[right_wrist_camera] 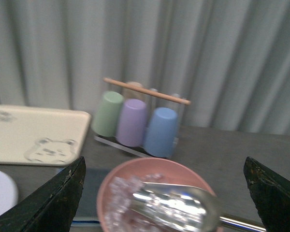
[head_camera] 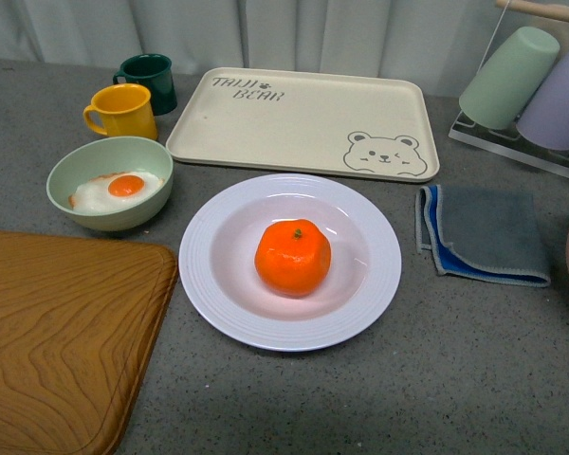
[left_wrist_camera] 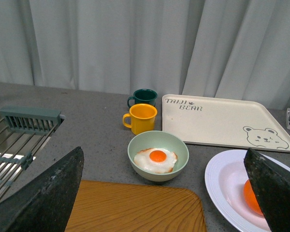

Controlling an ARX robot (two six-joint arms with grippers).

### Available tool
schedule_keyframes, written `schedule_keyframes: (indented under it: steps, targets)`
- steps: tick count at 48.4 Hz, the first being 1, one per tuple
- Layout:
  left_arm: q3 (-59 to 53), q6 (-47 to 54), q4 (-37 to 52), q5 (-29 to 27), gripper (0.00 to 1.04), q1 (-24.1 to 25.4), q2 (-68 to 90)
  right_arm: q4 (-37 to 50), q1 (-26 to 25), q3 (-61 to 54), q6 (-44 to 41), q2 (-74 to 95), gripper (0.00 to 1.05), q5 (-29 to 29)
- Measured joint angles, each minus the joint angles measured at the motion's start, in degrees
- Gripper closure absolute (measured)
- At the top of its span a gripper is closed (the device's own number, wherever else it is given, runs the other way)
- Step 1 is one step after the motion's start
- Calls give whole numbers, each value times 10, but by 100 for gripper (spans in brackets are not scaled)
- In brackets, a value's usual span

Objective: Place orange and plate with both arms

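Grey counter (head_camera: pixel 474 360) — orange (head_camera: pixel 293 258) in white plate (head_camera: pixel 205 254), stem upward

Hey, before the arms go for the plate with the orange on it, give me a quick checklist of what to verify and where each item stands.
1. Orange seated in the plate: ok.
2. Left fingers spread apart, empty: ok.
3. Right fingers spread apart, empty: ok.
4. Plate rim apart from green bowl and cloth: ok.
5. Gap between plate and tray: cannot tell.
6. Right arm's clearance from pink bowl: cannot tell, view blurred.
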Motion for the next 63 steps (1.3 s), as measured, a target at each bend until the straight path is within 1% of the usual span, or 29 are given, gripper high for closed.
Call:
schedule_keyframes:
  steps: [1, 3, 6, 10, 14, 17, 20, 23, 25, 26, 31, 35, 39, 47, 49, 51, 58, 63]
  targets:
    - [0, 0, 0, 0, 7, 0, 0, 3, 2, 0, -17, 9, 9, 17]
    - [0, 0, 0, 0, 7, 0, 0, 8, 2, 0, -34, 26, 9, 24]
    - [0, 0, 0, 0, 7, 0, 0, 43, 2, 1, -46, 77, 9, 17]
    - [0, 0, 0, 0, 7, 0, 0, 92, 6, 17, -33, 163, 9, -2]
    - [0, 0, 0, 0, 7, 0, 0, 151, 21, 45, 0, 279, 9, -14]
    - [0, 0, 0, 0, 7, 0, 0, 202, 42, 80, 57, 407, 9, -33]
    - [0, 0, 0, 0, 7, 0, 0, 214, 54, 103, 95, 475, 9, -46]
    - [0, 0, 0, 0, 7, 0, 0, 223, 76, 136, 160, 576, 9, -82]
    - [0, 0, 0, 0, 7, 0, 0, 223, 85, 153, 194, 623, 9, -101]
    - [0, 0, 0, 0, 7, 0, 0, 223, 85, 155, 198, 628, 9, -101]
    - [0, 0, 0, 0, 7, 0, 0, 222, 99, 203, 295, 741, 9, -174]
    - [0, 0, 0, 0, 7, 0, 0, 216, 99, 242, 362, 821, 9, -224]
    - [0, 0, 0, 0, 7, 0, 0, 212, 95, 259, 392, 862, 9, -255]
    - [0, 0, 0, 0, 7, 0, 0, 206, 84, 293, 444, 949, 9, -336]
    - [0, 0, 0, 0, 7, 0, 0, 205, 81, 304, 466, 976, 9, -364]
    - [0, 0, 0, 0, 7, 0, 0, 196, 78, 318, 478, 1000, 9, -379]
    - [0, 0, 0, 0, 7, 0, 0, 168, 74, 356, 495, 1059, 9, -402]
    - [0, 0, 0, 0, 7, 0, 0, 152, 75, 381, 497, 1085, 9, -409]
